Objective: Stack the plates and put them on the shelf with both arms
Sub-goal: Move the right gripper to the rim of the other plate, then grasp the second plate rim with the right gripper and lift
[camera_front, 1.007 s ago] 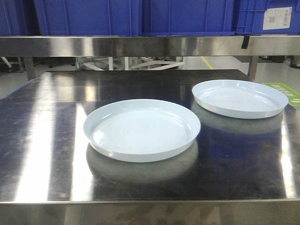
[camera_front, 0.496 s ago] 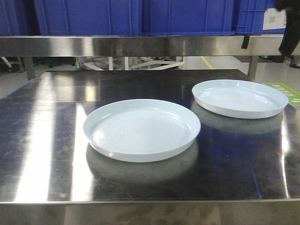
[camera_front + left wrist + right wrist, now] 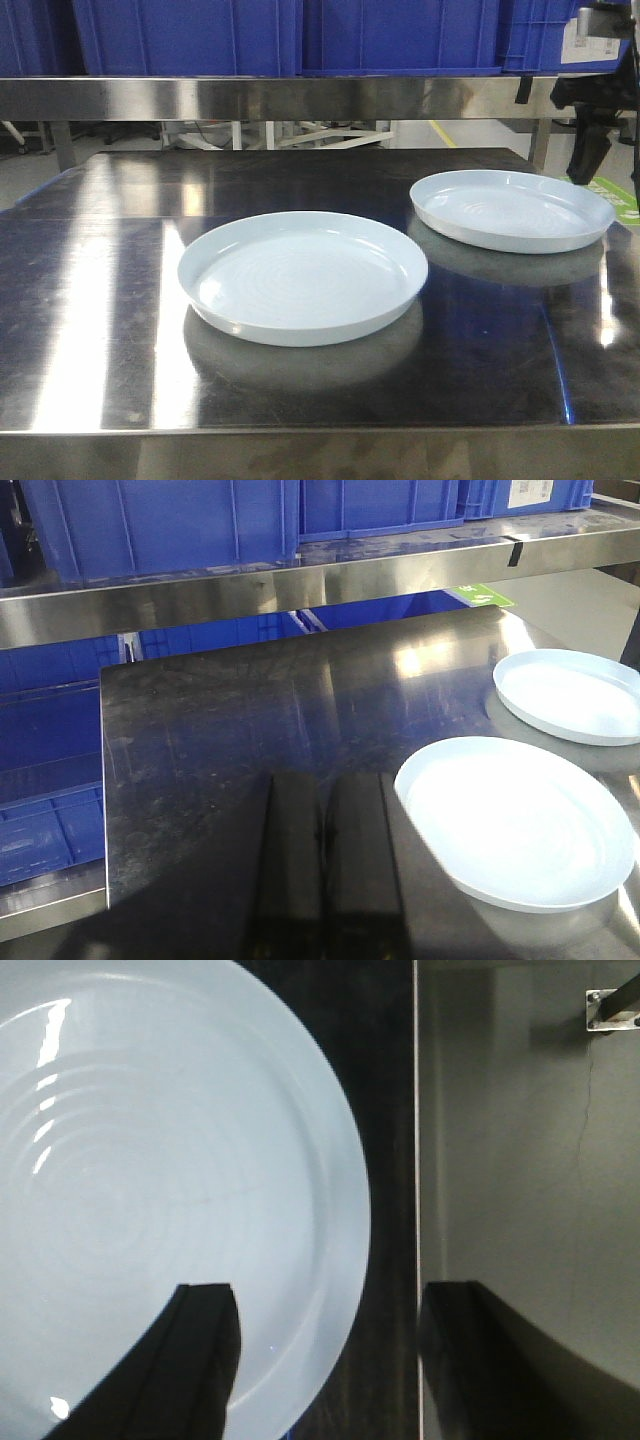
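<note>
Since half a second ago, the right arm (image 3: pixel 590 120) has dropped lower at the front view's right edge. Right gripper (image 3: pixel 330 1295): spread wide, holding nothing. One finger (image 3: pixel 205 1360) is over the far plate (image 3: pixel 512 210), the other is past the tabletop (image 3: pixel 100 300) edge. Left gripper: nearly closed, empty. The near plate (image 3: pixel 303 277) lies apart from the far one, mid-table. Both plates are probably light, rigid, glossy and slippery, so pinch the upturned rim. Shelf rail (image 3: pixel 250 97): brushed steel.

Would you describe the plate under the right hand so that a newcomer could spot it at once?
On the steel tabletop below the shelf of blue crates lie two pale plates. Yours is the back plate by the table's right edge, under the right hand; its twin sits nearer, at the centre.
</note>
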{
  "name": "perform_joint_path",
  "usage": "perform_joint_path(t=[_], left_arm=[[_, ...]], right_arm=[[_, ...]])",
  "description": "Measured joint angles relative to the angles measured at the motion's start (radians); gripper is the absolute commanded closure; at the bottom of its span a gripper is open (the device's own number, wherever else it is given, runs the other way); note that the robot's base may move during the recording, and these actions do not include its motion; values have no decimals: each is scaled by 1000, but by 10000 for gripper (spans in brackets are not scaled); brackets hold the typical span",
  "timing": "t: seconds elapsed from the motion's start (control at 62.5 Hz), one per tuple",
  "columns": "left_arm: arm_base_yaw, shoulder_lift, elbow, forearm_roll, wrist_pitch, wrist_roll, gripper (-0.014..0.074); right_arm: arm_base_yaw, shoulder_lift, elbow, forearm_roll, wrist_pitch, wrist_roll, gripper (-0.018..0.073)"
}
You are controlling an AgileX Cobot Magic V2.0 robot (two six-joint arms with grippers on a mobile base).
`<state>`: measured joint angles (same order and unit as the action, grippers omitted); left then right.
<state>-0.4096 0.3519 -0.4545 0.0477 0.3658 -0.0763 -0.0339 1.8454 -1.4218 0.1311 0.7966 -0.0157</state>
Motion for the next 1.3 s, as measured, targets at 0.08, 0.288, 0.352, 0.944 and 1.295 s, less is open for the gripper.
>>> perform_joint_path(t=[0.08, 0.288, 0.352, 0.944, 1.295], left_arm=[[0, 0, 0, 0, 0, 0, 506], [0, 0, 0, 0, 0, 0, 506], [0, 0, 0, 0, 0, 0, 506], [0, 0, 0, 0, 0, 0, 506], [0, 0, 0, 0, 0, 0, 507]], right_arm=[[0, 17, -1, 0, -13, 0, 52], [0, 60, -1, 0, -29, -11, 81], [0, 69, -1, 0, -33, -13, 131], [0, 82, -9, 12, -40, -13, 508], [9, -121, -9, 36, 8, -28, 508]])
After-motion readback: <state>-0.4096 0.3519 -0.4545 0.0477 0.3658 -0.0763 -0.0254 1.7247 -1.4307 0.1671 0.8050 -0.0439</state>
